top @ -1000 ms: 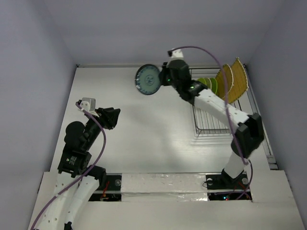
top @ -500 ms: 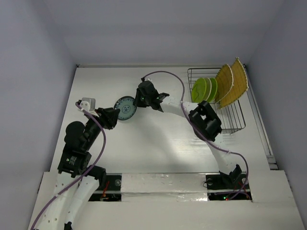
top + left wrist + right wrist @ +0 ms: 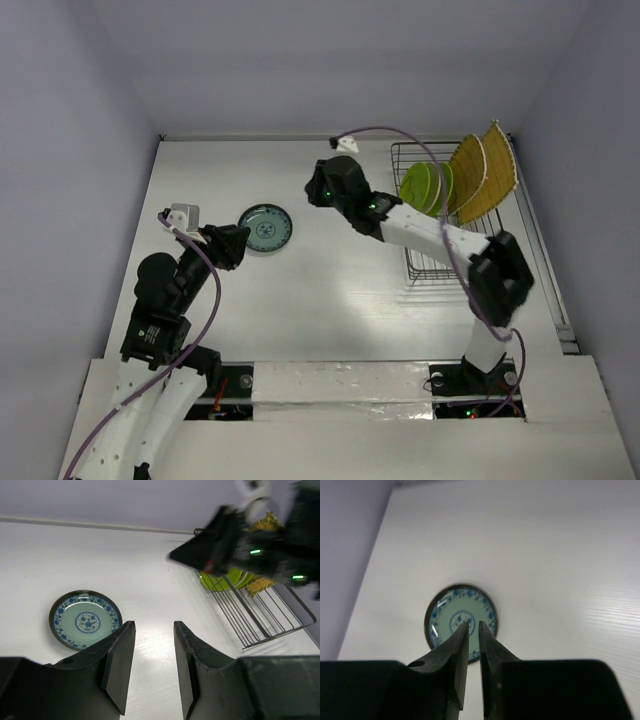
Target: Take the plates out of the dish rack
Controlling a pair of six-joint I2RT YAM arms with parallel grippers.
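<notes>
A teal-grey plate (image 3: pixel 265 228) with a blue pattern lies flat on the table, also in the left wrist view (image 3: pixel 85 619) and the right wrist view (image 3: pixel 442 611). My right gripper (image 3: pixel 318 190) hovers to the plate's right and above it; its jaws (image 3: pixel 473 624) stand a narrow gap apart with nothing between them. My left gripper (image 3: pixel 234 246) is open and empty beside the plate's near left edge (image 3: pixel 154 625). The dish rack (image 3: pixel 495 262) at the back right holds upright lime green plates (image 3: pixel 425 186) and two straw-yellow woven plates (image 3: pixel 486 170).
The right arm (image 3: pixel 440 230) stretches across the rack's left side. A white raised strip (image 3: pixel 340 385) runs along the near edge between the arm bases. Grey walls close in the table on the left, back and right.
The right gripper carried the teal-grey plate from the back down to the table by the left gripper, let go of it and drew back towards the rack. The left arm stayed still.
</notes>
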